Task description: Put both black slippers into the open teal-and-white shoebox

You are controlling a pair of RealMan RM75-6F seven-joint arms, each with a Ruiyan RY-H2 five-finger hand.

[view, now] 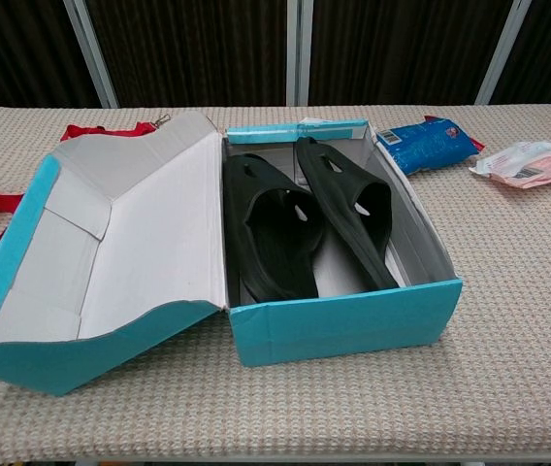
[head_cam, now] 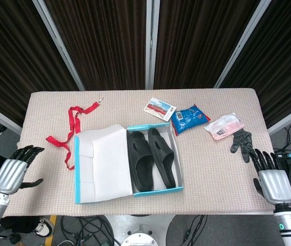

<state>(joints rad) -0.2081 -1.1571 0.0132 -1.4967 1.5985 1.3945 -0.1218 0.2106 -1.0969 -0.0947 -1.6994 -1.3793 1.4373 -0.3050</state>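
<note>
Since both black slippers (head_cam: 151, 160) lie inside shoebox (head_cam: 154, 191) at bench front-centre, long axes front-to-back, I judge task done. Left robot hand (head_cam: 13, 171) off left edge, right robot hand (head_cam: 271, 179) off right edge, both released, fingers spread; box roughly midway between them.

2 slippers (head_cam: 151, 159), 1 shoebox (head_cam: 102, 195), 1 red strap (head_cam: 71, 125), 1 card (head_cam: 160, 108), 1 blue packet (head_cam: 190, 117), 1 pink packet (head_cam: 224, 126), 1 black glove (head_cam: 242, 142), 2 hands (head_cam: 12, 173).
</note>
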